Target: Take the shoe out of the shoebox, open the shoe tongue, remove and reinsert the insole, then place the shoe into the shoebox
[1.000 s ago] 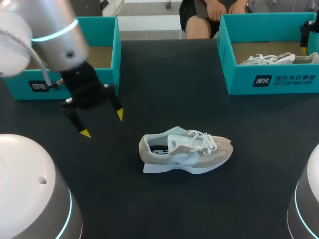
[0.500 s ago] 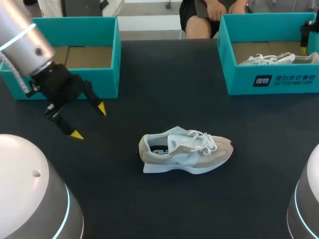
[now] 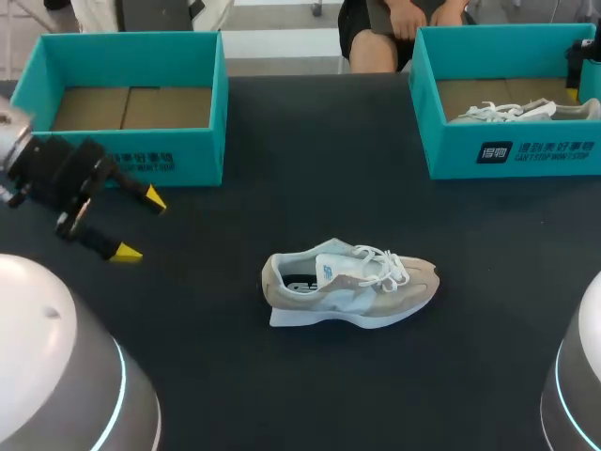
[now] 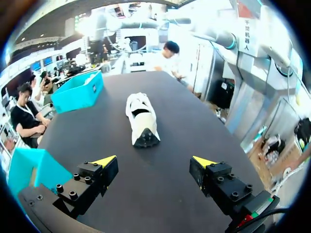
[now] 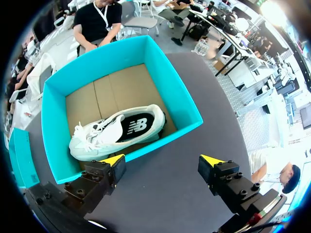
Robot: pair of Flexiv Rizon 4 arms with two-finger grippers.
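A beige and white shoe (image 3: 349, 287) lies on its sole in the middle of the black table, toe to the right, with its laces loose. My left gripper (image 3: 140, 225) is open and empty, well left of the shoe and in front of the empty left shoebox (image 3: 188, 164). In the left wrist view the shoe (image 4: 141, 119) lies far ahead of the open left gripper (image 4: 154, 160), heel toward it. My right gripper (image 5: 163, 159) is open and empty over the table, just outside the right shoebox (image 5: 180, 92), which holds a second white shoe (image 5: 116, 131).
The right shoebox (image 3: 451, 150) with its white shoe (image 3: 521, 111) stands at the table's back right. The left shoebox's corner (image 4: 29, 170) shows close beside my left gripper. Black tabletop (image 3: 310, 169) surrounds the middle shoe.
My left arm has swung back to the left, away from the shoe, with its gripper open throughout. The shoe and the boxes have not moved.
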